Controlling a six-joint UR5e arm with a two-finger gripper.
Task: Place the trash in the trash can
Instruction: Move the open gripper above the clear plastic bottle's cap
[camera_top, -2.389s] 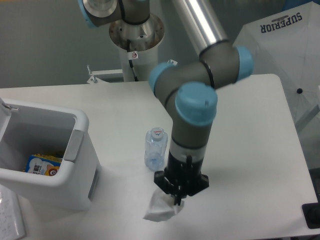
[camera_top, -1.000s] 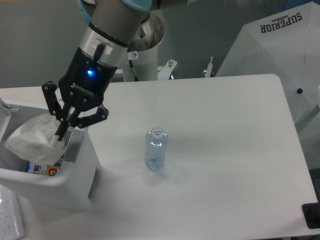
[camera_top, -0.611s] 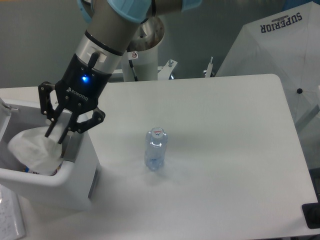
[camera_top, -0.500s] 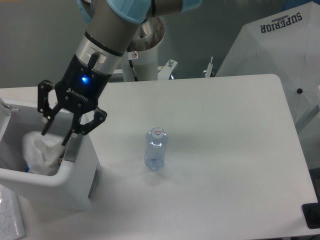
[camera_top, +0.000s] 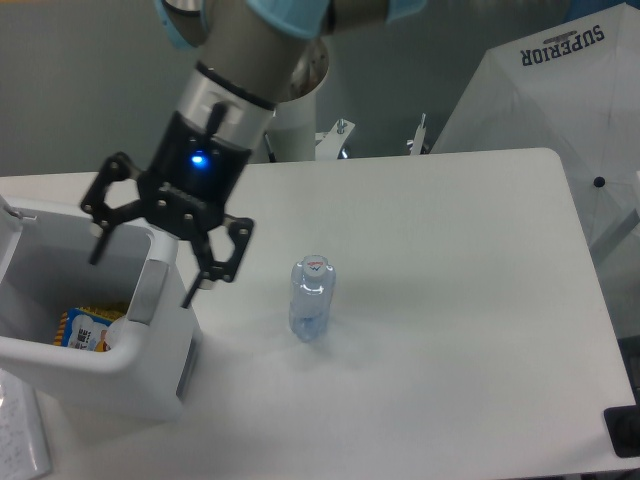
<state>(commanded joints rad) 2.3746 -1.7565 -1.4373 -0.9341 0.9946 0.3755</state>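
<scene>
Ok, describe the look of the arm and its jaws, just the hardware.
The arm is silver-grey metal tube with light blue joint caps. Its wrist narrows through a silver ring into the black gripper, lit by a small blue light. Two thin black linkage fingers make up the jaws. No loose cables visible.

Robotics lab: pedestal-mounted arm (camera_top: 260, 60), bare white table (camera_top: 450, 300), grey wall.

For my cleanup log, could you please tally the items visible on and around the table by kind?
Water bottle, standing on the table: 1
Trash can: 1
Colourful packet inside the can: 1
White wad partly visible in the can: 1
Gripper, open above the can's rim: 1
White umbrella behind the table: 1
Total: 6
</scene>
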